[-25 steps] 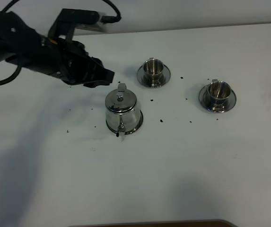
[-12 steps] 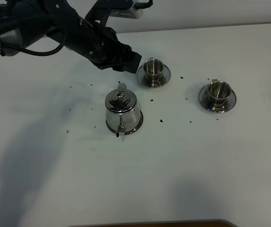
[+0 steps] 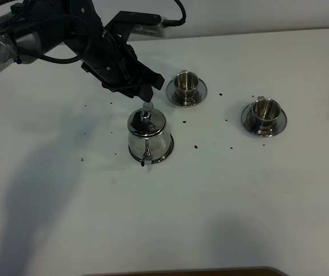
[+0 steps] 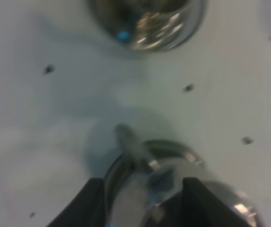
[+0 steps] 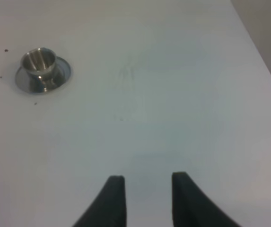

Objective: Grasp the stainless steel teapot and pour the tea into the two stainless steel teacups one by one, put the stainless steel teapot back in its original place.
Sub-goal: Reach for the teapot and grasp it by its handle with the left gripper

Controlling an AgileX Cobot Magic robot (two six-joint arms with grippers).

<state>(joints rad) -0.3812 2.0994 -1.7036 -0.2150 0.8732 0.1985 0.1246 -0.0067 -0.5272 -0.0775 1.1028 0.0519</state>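
You look to be at the grasp: the teapot [image 3: 148, 138] stands on its saucer [image 3: 169, 150] just left of centre on the counter [image 3: 239, 201], your left fingers [image 4: 95, 203] hang spread astride its loop handle [image 3: 147, 107], gripping nothing, so next lower squarely and close.

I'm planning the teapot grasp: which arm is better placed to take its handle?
Left. The left gripper hangs just above the handle of the teapot, jaws apart over it. The right gripper sits far off over the table, beyond the right-hand teacup.
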